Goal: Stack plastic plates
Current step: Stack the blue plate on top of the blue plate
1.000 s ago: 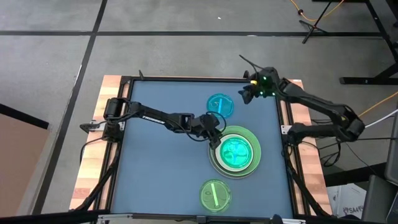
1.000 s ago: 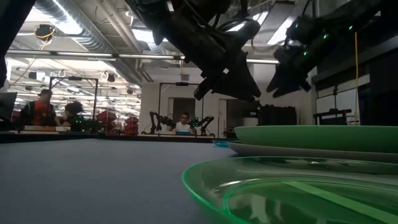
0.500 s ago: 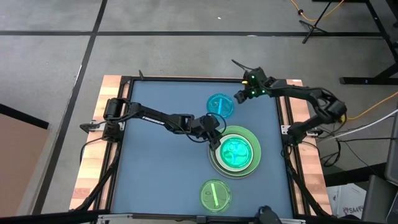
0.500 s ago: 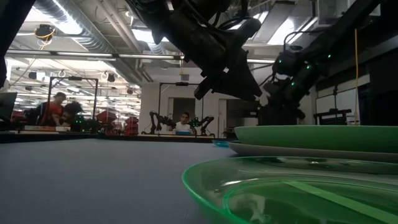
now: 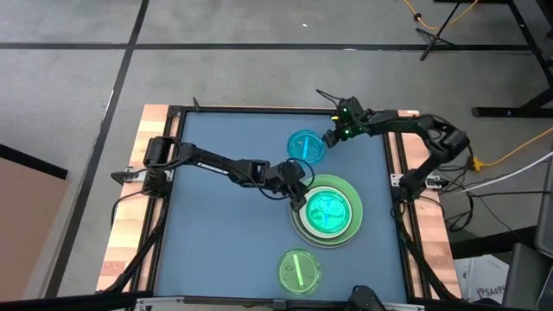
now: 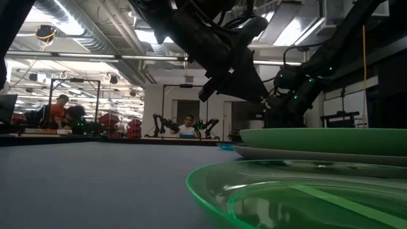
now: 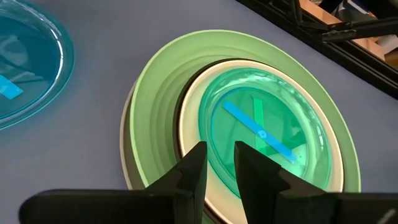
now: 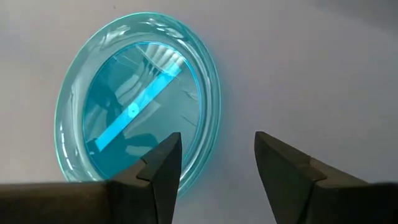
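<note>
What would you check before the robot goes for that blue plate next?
1. Right gripper open: ok, jaws stand wide.
2. Right gripper lined up on the blue plate: ok, the rim sits just ahead of one finger.
3. Blue plate lying free on the table: ok, nothing on it.
4. Left gripper clear of the blue plate: ok, it hovers at the stack, holding nothing.
5. Stack tidy: ok, plates nested and centred.
6. Green plate out of the way: ok, near the front edge.
</note>
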